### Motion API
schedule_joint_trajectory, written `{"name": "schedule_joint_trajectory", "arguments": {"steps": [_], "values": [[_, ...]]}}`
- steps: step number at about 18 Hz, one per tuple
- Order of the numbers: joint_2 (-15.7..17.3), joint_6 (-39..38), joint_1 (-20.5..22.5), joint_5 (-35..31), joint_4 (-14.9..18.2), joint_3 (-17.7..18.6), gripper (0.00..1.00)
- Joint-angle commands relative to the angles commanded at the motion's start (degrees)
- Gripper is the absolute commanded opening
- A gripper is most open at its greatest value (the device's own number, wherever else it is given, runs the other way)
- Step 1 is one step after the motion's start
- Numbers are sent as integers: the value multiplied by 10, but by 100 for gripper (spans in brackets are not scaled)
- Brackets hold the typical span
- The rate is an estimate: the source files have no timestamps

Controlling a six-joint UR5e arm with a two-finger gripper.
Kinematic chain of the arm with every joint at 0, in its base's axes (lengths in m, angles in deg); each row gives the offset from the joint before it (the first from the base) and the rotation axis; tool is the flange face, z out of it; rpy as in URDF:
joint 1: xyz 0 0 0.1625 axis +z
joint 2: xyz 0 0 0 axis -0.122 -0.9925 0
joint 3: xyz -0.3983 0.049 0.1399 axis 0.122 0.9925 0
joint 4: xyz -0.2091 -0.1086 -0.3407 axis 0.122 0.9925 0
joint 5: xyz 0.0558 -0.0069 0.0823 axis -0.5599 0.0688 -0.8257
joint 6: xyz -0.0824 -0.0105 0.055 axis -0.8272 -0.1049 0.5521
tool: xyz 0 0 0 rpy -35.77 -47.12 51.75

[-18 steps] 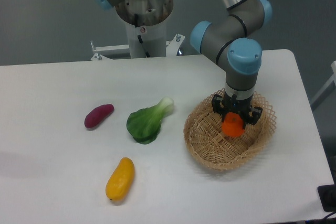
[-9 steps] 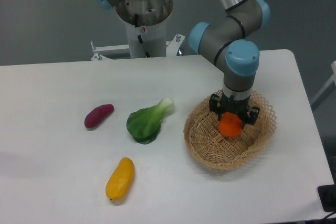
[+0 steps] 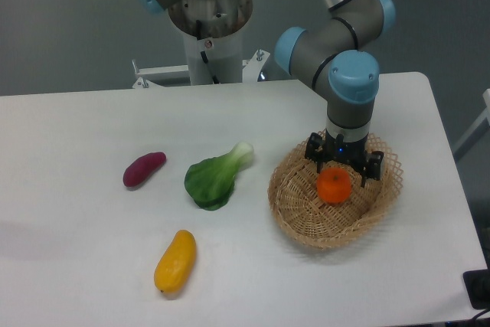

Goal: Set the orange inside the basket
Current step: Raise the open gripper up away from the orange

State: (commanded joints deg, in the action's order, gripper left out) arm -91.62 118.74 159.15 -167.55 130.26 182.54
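The claw (image 3: 344, 171) hangs straight down over the basket (image 3: 302, 223), its two dark fingers spread apart to either side of the top of the orange (image 3: 334, 186). A sliver of gap seems to show between the fingers and the fruit, so I would call the claw released and no longer gripping.

The orange sits low inside the basket, a little toward the far side of its bowl, and looks to be resting on the woven floor; I cannot be sure from here that its whole weight is down.

By my reckoning the main job is as good as done: the fruit is in the basket. What is left is only for the arm to lift clear without nudging the orange or catching the lattice rim.

Out from the basket, on the white tabletop (image 3: 92, 124), a green leafy vegetable (image 3: 214, 178) lies just to its left. Farther left of that is a purple sweet potato (image 3: 143, 168). An elongated yellow fruit (image 3: 175, 260) lies left of the basket and nearer the front edge, well apart from it.
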Motion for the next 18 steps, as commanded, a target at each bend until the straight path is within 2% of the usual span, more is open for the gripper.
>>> {"name": "schedule_joint_trajectory", "arguments": {"steps": [5,18], "values": [[7,30,3,0,2,-6,100],[9,36,5,-1,2,-10,100]]}}
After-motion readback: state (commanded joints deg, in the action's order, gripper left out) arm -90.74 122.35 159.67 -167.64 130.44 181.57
